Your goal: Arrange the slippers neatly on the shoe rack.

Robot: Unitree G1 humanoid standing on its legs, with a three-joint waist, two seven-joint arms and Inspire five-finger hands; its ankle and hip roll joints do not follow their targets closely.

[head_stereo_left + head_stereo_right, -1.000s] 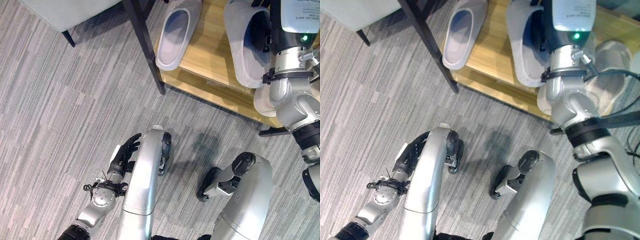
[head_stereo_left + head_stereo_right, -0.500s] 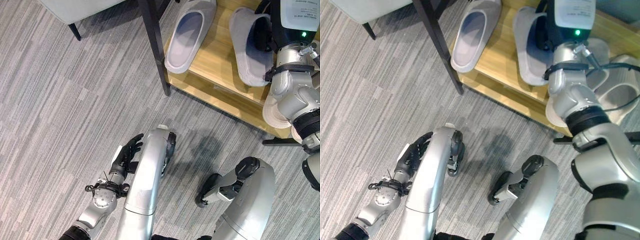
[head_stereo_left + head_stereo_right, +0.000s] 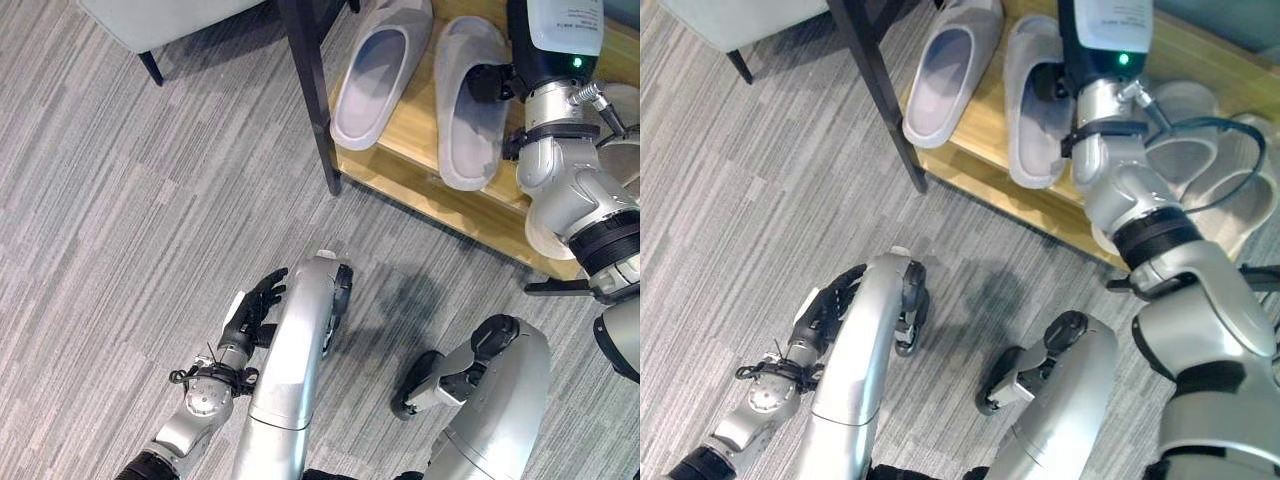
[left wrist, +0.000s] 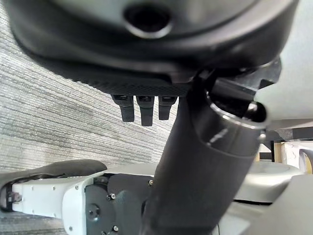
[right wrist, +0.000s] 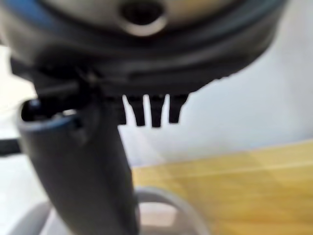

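Two grey slippers lie side by side on the wooden shelf (image 3: 420,165) of the shoe rack. The left slipper (image 3: 372,72) shows its opening, heel towards me. The right slipper (image 3: 466,110) lies flat close beside it. My right hand (image 3: 487,80) rests at this slipper's opening edge. In the right wrist view its fingers (image 5: 155,115) are straight and its thumb (image 5: 93,166) reaches down to the slipper (image 5: 161,215). My left hand (image 3: 252,312) hangs open low over the carpet, fingers (image 4: 142,111) relaxed.
A dark rack post (image 3: 310,95) stands at the shelf's left corner. Pale slippers (image 3: 1188,160) sit further right on the same shelf, under my right arm. A grey piece of furniture (image 3: 150,18) with a dark leg stands at the top left. Striped grey carpet (image 3: 120,200) spreads around.
My right hand has brought the second slipper leftward along the shelf. The slipper was tilted and apart from the first; now it lies flat next to it. The left hand has not moved.
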